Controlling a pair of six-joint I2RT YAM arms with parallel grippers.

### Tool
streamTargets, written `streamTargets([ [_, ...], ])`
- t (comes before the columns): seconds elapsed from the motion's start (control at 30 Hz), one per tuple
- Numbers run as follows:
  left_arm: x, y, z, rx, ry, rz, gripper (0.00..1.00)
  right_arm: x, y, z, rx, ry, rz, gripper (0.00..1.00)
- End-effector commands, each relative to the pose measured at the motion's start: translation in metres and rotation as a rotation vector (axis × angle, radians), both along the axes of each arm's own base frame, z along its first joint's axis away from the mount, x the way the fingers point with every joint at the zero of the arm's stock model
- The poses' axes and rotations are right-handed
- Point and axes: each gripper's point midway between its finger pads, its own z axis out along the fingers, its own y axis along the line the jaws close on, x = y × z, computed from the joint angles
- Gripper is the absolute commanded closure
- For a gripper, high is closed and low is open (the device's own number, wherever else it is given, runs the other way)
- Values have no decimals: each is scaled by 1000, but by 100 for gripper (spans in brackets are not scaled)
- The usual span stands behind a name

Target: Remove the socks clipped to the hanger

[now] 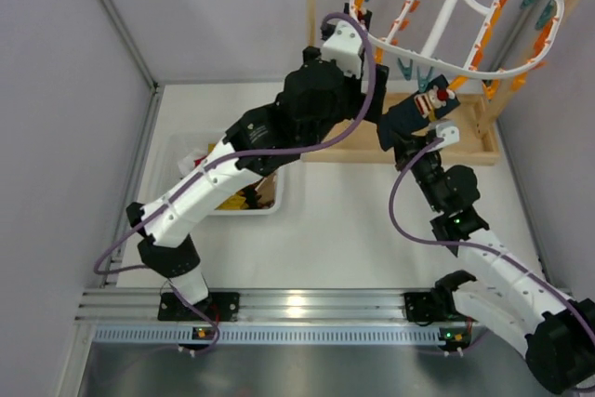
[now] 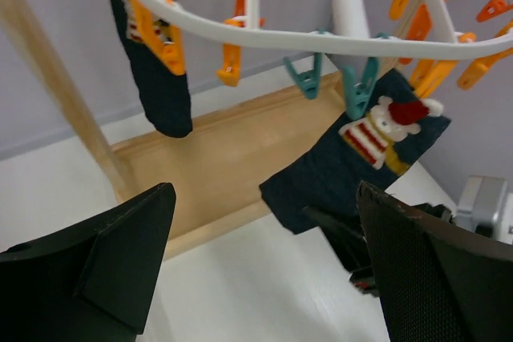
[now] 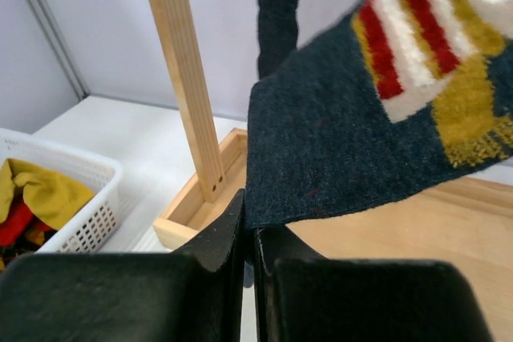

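Note:
The white oval hanger [image 1: 456, 6] hangs from a wooden rack at the back right; its rim [image 2: 264, 38] shows in the left wrist view. A navy sock with a red-white pattern [image 1: 411, 118] hangs from a teal clip [image 2: 361, 86]. My right gripper [image 3: 248, 226] is shut on this sock's [image 3: 361, 118] lower corner. A second dark navy sock [image 2: 156, 62] hangs from an orange clip further left and also shows in the right wrist view [image 3: 276, 14]. My left gripper [image 2: 268, 262] is open and empty, below the hanger between the two socks. No mustard sock shows on the hanger.
The wooden rack's post [image 3: 180, 78] and tray-like base [image 1: 465, 141] stand under the hanger. A white basket [image 3: 64, 198] with yellow and red clothes sits at the left, under my left arm [image 1: 232, 174]. Grey walls close in behind and at both sides.

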Motion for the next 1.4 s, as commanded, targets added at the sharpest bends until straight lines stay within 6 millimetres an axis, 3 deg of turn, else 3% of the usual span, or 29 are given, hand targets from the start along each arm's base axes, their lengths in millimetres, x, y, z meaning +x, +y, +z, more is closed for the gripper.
streamTargets([
  [0.0,-4,-38,20,27,-83,-125,2,4,8,17,-60,2,-68,100],
  [0.1,-4,-67,22,36,-114,-187,2,0,27,16,-127,7,-44,100],
  [0.13,-2,-78,14,51,-111,-204,2,0,29,15,-143,14,-46,100],
  [0.17,-5,-81,22,32,-124,-224,2,2,30,14,-167,20,-57,100],
  [0.27,-4,-92,20,41,-135,-247,2,-1,43,13,-204,23,-30,100],
  [0.5,8,-86,14,89,-155,-171,2,-8,71,11,-222,8,52,100],
  [0.67,7,-71,14,92,-142,-142,2,-12,53,0,-145,26,58,100],
  [0.73,7,-65,14,84,-130,-147,2,-12,38,-1,-105,18,56,100],
  [0.77,8,-64,14,75,-124,-154,2,-20,47,0,-87,12,151,100],
  [0.8,12,-59,16,53,-110,-153,2,-16,35,1,-84,3,155,100],
  [0.87,9,-65,12,24,-79,-245,2,-26,38,5,-90,-11,264,100],
  [0.9,17,-60,12,-7,-55,-258,2,-22,27,6,-98,-8,257,100],
  [0.93,7,-67,13,-32,-36,-368,2,-25,26,9,-104,-8,286,100],
  [0.97,6,-68,13,-46,-24,-412,2,-35,33,9,-123,-13,374,100],
  [1.0,11,-65,13,-62,-13,-456,2,-34,25,11,-127,-13,381,100],
  [1.07,3,-72,13,-74,-2,-577,2,-47,29,16,-133,-16,478,100],
  [1.17,6,-71,11,-101,20,-687,2,-57,26,20,-128,-4,536,100],
  [1.37,38,-52,7,-195,95,-744,2,-81,33,22,-112,20,663,100],
])
